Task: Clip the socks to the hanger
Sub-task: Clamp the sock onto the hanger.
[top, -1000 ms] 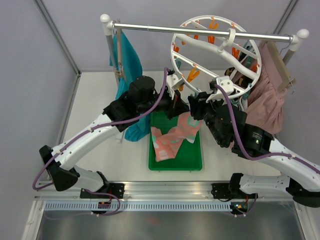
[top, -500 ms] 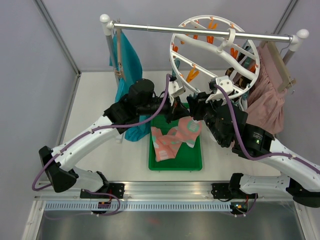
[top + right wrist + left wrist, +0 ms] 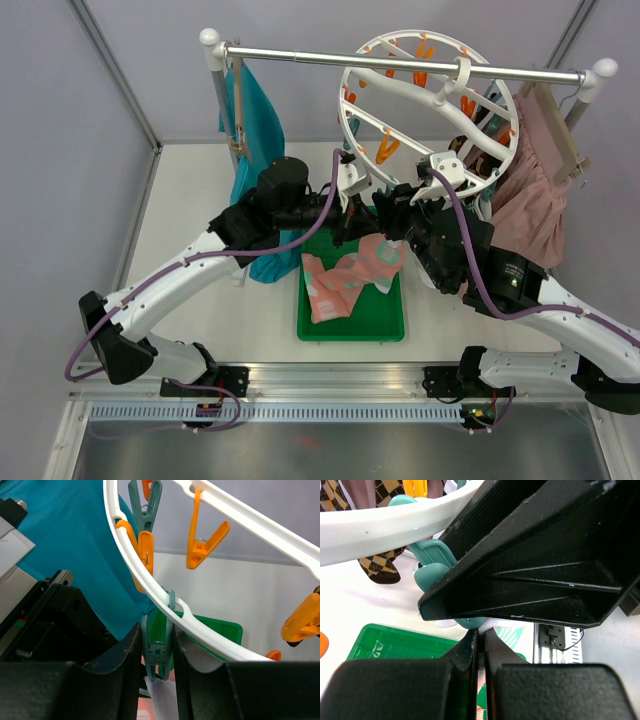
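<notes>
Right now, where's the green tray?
In the top view, the green tray lies centred on the table, below the white hanger, holding pink socks.

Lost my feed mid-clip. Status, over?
Left gripper shut on pink sock. Right gripper squeezing teal clip on white drying ring. Nothing seen in the way.

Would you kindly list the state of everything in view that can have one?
left end effector, shut on pink sock
right end effector, shut on teal clip
pink sock, held up above green tray
second pink sock, lying in green tray
teal clip, pinched, on the hanger's rim
argyle socks, hanging from hanger
hanger, tilted, hooked over rail
orange clip, shut, empty
</notes>
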{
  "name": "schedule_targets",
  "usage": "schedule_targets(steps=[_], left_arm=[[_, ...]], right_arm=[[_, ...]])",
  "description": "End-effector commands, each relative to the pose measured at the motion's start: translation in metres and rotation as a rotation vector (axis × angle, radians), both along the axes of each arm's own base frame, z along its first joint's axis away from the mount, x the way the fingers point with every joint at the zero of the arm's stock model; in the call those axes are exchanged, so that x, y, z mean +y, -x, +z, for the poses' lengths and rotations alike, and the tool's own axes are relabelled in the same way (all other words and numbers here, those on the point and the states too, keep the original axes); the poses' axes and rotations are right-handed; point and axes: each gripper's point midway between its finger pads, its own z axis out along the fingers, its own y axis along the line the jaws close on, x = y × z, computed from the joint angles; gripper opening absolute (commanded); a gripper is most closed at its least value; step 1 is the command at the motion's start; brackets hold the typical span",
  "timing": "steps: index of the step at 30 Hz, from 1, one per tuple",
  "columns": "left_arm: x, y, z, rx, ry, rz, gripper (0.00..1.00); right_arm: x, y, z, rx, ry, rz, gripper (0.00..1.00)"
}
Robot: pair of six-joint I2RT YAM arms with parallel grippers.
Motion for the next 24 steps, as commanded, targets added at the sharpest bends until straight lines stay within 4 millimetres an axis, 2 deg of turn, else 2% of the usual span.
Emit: schedule_targets(steps=[1,13,24], left_arm=[[-0.007,-0.003,0.013,-0.065,0.049,-0.029,0.02],[-0.01,-0.013,0.003,-0.047,0.037,0.007,0.02],[-0.005,-0.014,0.012,-0.064,0.066,0.019,0.02]], right_arm=[[0.006,0.006,0.014,-0.008,-0.05,0.048,0.0],[0.003,0.008,0.014,-0.009,-0.065,0.053,0.0],[0.001,0.006,0.006,-0.005,-0.04,0.033,0.0]])
